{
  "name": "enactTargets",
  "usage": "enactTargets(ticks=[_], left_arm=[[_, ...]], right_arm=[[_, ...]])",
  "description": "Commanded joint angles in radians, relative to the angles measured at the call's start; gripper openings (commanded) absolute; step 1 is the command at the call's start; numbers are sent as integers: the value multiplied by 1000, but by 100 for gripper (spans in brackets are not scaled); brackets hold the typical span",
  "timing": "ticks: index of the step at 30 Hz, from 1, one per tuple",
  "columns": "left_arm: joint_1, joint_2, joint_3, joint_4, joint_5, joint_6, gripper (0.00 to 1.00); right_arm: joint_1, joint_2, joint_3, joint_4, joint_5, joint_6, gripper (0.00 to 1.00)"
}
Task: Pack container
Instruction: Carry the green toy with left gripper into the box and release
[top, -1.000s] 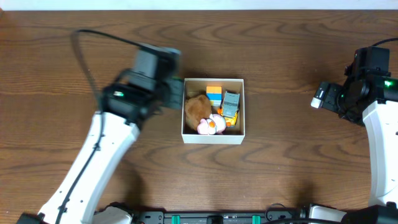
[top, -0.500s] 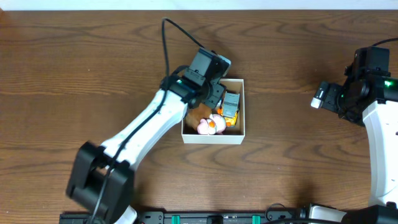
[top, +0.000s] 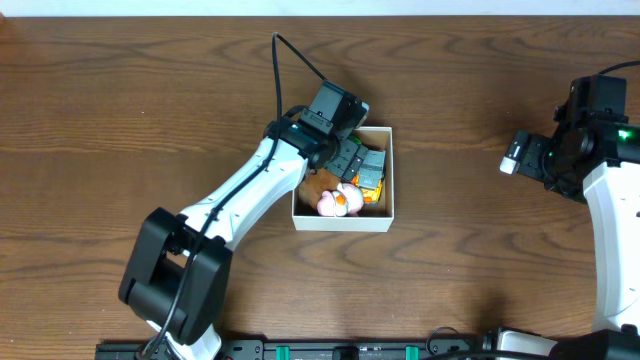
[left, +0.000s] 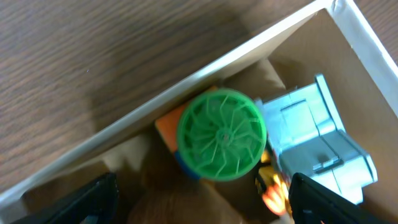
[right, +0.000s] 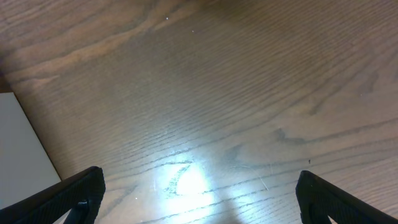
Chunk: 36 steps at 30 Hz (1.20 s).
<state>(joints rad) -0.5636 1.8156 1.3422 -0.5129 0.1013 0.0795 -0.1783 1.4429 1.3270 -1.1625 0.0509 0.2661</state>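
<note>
From overhead, the left arm is covering the 11 o'clock corner of the small square white-walled cardboard container (top: 343, 222), which is sitting mid-way across the brown wooden surface (top: 480, 260). Inside, a green ribbed plastic disc (left: 221, 134) is hiding most of an orange block (left: 166, 127). The left claw (left: 202, 180) is hanging wide open over the disc, gripping nothing, its arm stretching in from 7 o'clock. The right claw (right: 199, 180) is gaping open above bare wood at 3 o'clock.

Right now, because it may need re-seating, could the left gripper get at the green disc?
Probably yes: the left gripper hangs open right above the green disc in the container, with nothing between them.
</note>
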Motion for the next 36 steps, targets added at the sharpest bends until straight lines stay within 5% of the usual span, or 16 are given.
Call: enactTargets(ticks=[1,8,15,19,26,36], left_arm=[[11,-78,29,-31,-7,5,90],[10,-267,29,-269,-2,-181,94],[1,-372,21,-537,56,-273,70],[-1,-350,-17,-536,79,-273,36],[-63,-221,-29,-438,79,-229,12],[-121,-51,-29,-416,79,-227,9]], right_arm=[[-4,3,0,-2,-3,-13,99],[-4,3,0,0,-3,-13,99],[-4,3,0,3,-3,-13,99],[-4,3,0,2,-4,-13,99],[-4,3,0,-1,-11,-13,99],[-4,3,0,2,-11,-13,99]])
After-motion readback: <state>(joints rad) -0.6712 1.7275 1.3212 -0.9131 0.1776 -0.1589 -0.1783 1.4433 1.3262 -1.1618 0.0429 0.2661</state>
